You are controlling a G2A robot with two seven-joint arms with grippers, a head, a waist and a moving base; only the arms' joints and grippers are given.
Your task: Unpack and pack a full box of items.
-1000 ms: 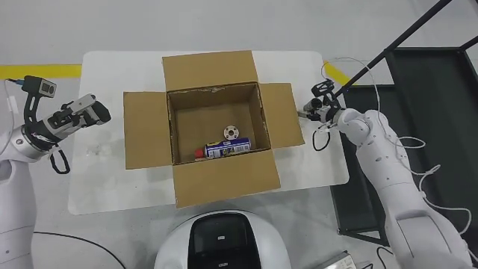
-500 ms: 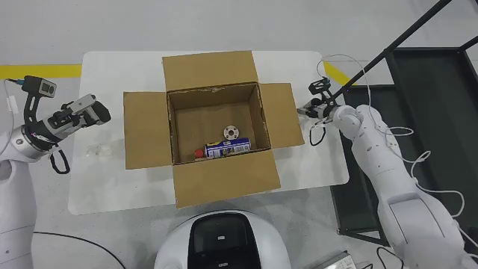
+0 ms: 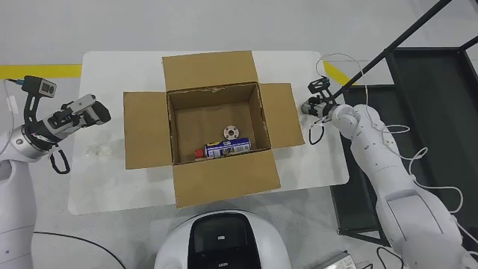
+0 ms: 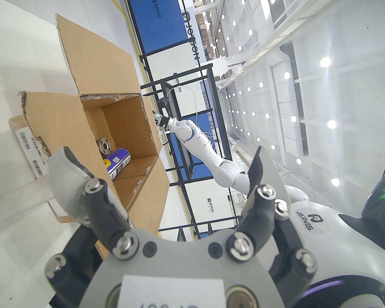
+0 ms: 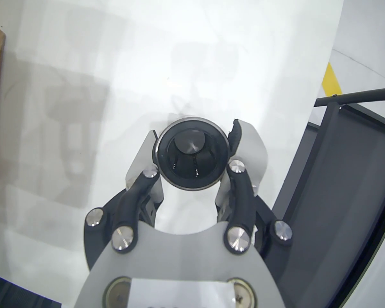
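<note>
Right gripper (image 5: 195, 131), clamped on black metal-rimmed cylinder (image 5: 192, 158), has crept left toward the box (image 3: 224, 71), centre-right of top view; left gripper (image 4: 162, 161) stays wide. Probably packing next.

Left gripper (image 4: 160, 161) is hovering with its two fingers (image 4: 67, 168) spread wide and gripping nothing, just left of an open cardboard box (image 4: 115, 62) that is sitting on a white table (image 4: 12, 75). Inside the box, a blue spray can (image 4: 117, 160) is lying on its side, with a round metal flange (image 4: 104, 145) just beside it. White labels (image 4: 29, 144) are showing on the box's side below the flap nearest the gripper. Beyond the box's right wall, the right gripper (image 4: 158, 118) is hovering at the end of its white arm (image 4: 205, 152).
</note>
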